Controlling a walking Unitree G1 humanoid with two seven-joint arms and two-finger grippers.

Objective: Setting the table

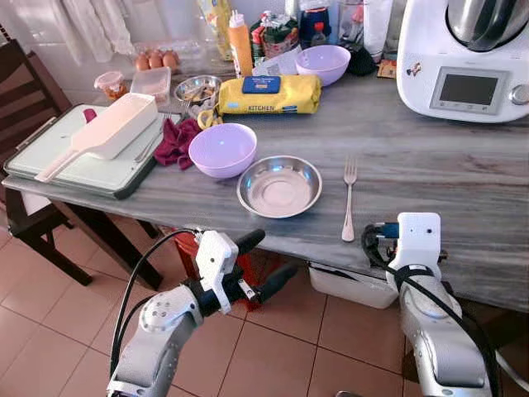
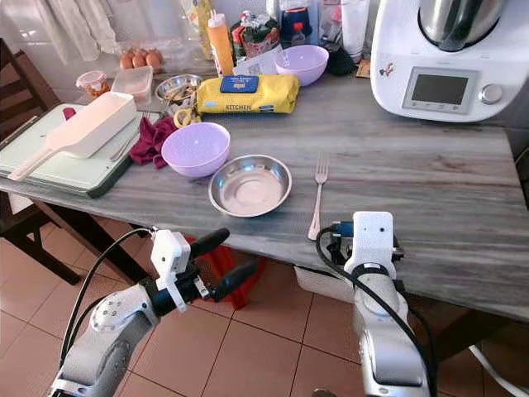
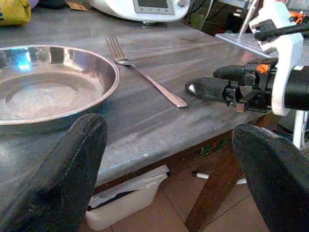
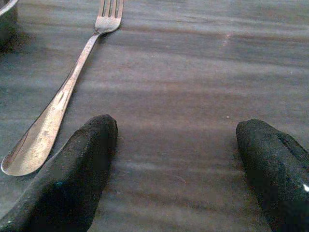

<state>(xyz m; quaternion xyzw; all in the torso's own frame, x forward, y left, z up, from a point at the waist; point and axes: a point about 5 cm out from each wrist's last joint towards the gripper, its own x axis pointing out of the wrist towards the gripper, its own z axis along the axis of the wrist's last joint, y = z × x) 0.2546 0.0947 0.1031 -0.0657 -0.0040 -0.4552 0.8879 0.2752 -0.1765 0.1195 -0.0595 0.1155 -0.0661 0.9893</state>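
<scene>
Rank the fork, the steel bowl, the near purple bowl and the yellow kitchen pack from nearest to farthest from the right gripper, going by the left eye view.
From the right gripper, open at the table's near edge:
1. Fork, just to its left.
2. Steel bowl, left of the fork.
3. Purple bowl, farther left and back.
4. Yellow kitchen pack, toward the table's back.

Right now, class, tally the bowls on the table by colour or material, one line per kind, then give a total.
Purple bowls: 2 (near one, far one)
Steel bowls: 2 (large one, small one)
Total: 4
</scene>
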